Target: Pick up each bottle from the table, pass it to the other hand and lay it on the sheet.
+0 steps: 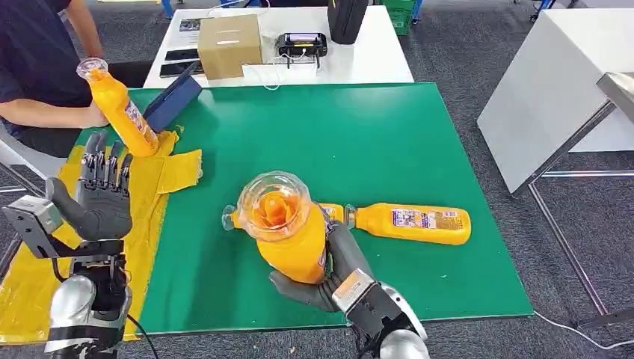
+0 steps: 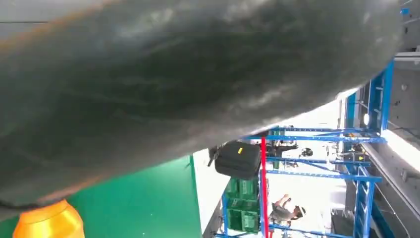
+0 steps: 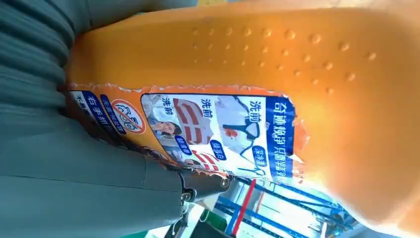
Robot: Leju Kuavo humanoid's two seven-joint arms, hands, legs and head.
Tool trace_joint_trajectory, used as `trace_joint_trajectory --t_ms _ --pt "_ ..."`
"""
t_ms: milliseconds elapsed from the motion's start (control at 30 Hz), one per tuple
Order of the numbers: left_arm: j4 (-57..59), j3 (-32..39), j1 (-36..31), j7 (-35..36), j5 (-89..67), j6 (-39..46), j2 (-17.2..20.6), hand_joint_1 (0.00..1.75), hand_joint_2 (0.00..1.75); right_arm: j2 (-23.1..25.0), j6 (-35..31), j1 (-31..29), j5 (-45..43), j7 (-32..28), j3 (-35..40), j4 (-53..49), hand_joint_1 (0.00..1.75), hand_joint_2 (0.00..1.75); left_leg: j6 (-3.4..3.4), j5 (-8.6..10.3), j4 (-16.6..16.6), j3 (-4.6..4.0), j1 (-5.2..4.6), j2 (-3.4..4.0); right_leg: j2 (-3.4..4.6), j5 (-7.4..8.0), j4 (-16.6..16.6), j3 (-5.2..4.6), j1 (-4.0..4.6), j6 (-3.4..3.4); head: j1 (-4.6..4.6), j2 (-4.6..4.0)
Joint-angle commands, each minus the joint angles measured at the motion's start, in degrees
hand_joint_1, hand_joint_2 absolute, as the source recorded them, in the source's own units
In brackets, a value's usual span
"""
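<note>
In the right hand [image 1: 329, 273], a Chinese-labelled bottle [image 1: 288, 228].

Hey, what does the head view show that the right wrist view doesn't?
Head view alone: the green table, the yellow sheet, a second bottle lying on the table, a third bottle tilted at the sheet's far end near a person, and the left hand raised with fingers apart, holding nothing. Right wrist view alone: the held bottle's printed label up close and blue racking beyond. Both: the right hand gripping the orange bottle.
</note>
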Motion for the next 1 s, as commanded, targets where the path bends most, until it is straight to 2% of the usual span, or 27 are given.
trace_joint_trajectory --t_ms 33,133,200,367,733,1000 --pt "-0.6 -3.2 1.4 2.9 5.9 -7.1 0.6 0.0 1.75 -3.5 -3.7 -0.1 0.8 0.1 -3.0 0.2 1.75 1.75 -0.03 -0.08 0.0 0.18 0.05 -0.13 0.17 -0.07 -0.1 0.22 0.02 -0.05 0.0 0.02" --pt "-4.8 -7.7 3.6 1.8 5.5 -11.8 1.0 0.0 1.75 -2.6 -3.1 -3.4 -2.2 3.9 -6.4 4.6 1.75 1.75 -0.01 -0.08 0.0 0.22 0.04 -0.08 0.22 -0.05 -0.1 0.26 0.0 -0.04 0.0 0.0" --pt "-6.8 -10.6 4.0 1.7 2.4 -12.2 1.1 0.0 1.75 -2.2 -2.5 -5.7 -2.7 5.8 -7.8 7.2 1.75 1.75 0.0 -0.02 0.0 0.01 0.03 0.0 0.16 0.02 -0.1 0.05 0.02 -0.02 0.0 0.0" --pt "-9.4 -15.3 3.8 1.1 0.3 -13.1 1.6 0.0 1.75 -1.7 -1.0 -10.0 -3.4 8.5 -10.0 12.5 1.75 1.75 -0.02 -0.04 0.0 0.13 0.01 -0.03 0.32 0.01 0.0 0.19 -0.02 -0.07 -0.02 0.0" --pt "-8.7 -16.9 2.6 0.1 -1.0 -14.5 2.4 0.0 1.75 -2.3 0.5 -12.5 -3.8 10.4 -9.4 16.2 1.75 1.75 0.0 -0.01 0.0 0.07 -0.01 0.0 0.19 0.02 0.0 0.11 -0.01 -0.01 0.0 0.0" --pt "-7.9 -17.7 2.1 0.0 -0.9 -15.5 2.4 0.0 1.75 -1.9 2.2 -13.8 -2.5 11.3 -6.1 16.4 1.75 1.75 0.01 0.01 0.0 0.02 -0.02 -0.01 0.16 0.04 0.0 0.06 -0.02 -0.01 0.0 0.0"
